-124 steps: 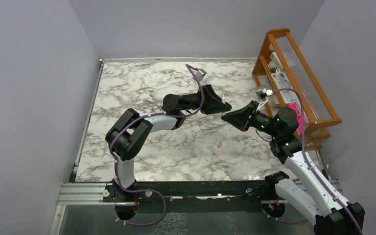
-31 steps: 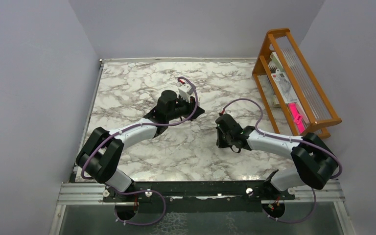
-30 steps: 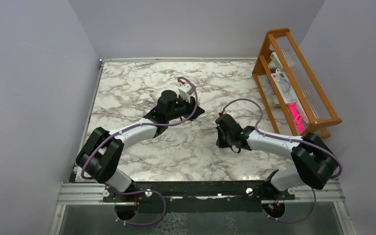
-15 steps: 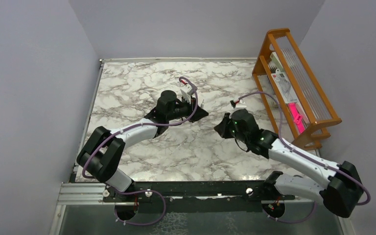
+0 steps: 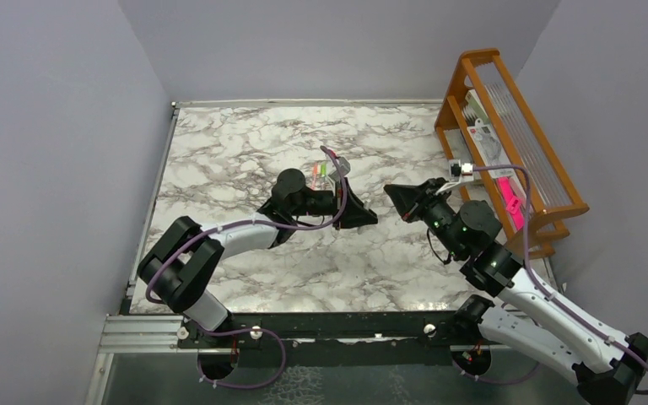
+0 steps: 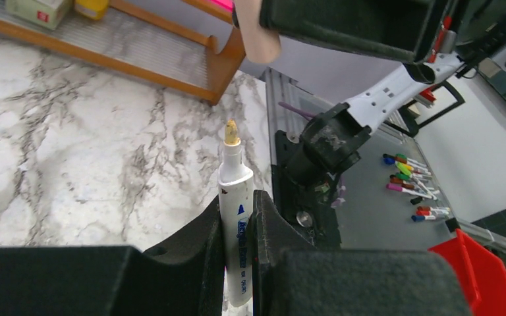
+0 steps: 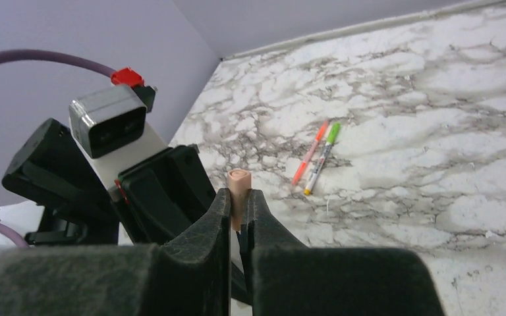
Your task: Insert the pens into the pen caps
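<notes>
Left fingers (image 6: 268,227) clamp a whitish-grey plastic marker pen (image 6: 234,187) tip-out, facing the stubby tan plastic cap (image 7: 238,183) pinched by right fingers (image 7: 261,220), not yet aligned for capping.

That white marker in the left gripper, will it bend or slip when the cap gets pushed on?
The white marker looks like a rigid plastic barrel, so it probably won't bend. It is smooth and round, and its tip end stands free above the left gripper, so a push might slide or tilt it.
</notes>
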Tool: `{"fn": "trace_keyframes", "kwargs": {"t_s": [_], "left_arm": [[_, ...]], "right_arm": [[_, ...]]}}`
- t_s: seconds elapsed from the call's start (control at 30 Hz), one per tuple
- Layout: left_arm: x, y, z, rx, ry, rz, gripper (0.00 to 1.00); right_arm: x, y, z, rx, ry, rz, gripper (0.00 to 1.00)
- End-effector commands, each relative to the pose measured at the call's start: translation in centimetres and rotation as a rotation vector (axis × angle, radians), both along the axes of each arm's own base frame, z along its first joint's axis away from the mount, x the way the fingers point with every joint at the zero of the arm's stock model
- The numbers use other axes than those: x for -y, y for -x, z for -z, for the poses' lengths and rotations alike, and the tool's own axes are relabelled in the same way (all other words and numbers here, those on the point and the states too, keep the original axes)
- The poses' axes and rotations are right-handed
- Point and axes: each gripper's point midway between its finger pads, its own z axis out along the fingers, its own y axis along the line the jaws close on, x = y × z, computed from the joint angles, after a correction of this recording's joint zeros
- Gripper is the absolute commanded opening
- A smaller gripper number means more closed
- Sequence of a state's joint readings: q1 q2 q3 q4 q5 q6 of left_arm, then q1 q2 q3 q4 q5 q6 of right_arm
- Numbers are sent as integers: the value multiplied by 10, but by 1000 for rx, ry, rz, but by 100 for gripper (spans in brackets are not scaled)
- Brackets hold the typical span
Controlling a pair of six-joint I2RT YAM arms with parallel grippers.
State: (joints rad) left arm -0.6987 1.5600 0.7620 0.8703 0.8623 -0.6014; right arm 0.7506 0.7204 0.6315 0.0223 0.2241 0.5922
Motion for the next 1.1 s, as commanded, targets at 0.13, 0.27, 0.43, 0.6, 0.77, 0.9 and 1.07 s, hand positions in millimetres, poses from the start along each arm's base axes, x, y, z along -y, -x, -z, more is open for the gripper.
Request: {"fn": "trace_keyframes", "kwargs": {"t_s": [0.13, 0.27, 0.43, 0.6, 0.77, 0.9, 1.07], "left_arm": [[14, 37, -19, 78, 65, 169, 0], [19, 37, -21, 77, 69, 166, 0], [23, 33, -22, 69, 72, 144, 0], [27, 25, -24, 57, 76, 113, 0], [31, 20, -23, 43, 74, 100, 0], [32, 18, -24, 44, 76, 96, 0], [34, 16, -21, 37, 71, 97, 0]], "right_arm": [[1, 1, -29, 125, -39, -12, 1], [-5, 3, -29, 129, -32, -44, 1], [-9, 4, -24, 118, -24, -68, 1], [-13, 9, -13, 98, -35, -100, 1], [-12, 13, -9, 92, -46, -108, 1], [-11, 14, -7, 91, -45, -106, 1], [-7, 13, -16, 116, -50, -90, 1]]}}
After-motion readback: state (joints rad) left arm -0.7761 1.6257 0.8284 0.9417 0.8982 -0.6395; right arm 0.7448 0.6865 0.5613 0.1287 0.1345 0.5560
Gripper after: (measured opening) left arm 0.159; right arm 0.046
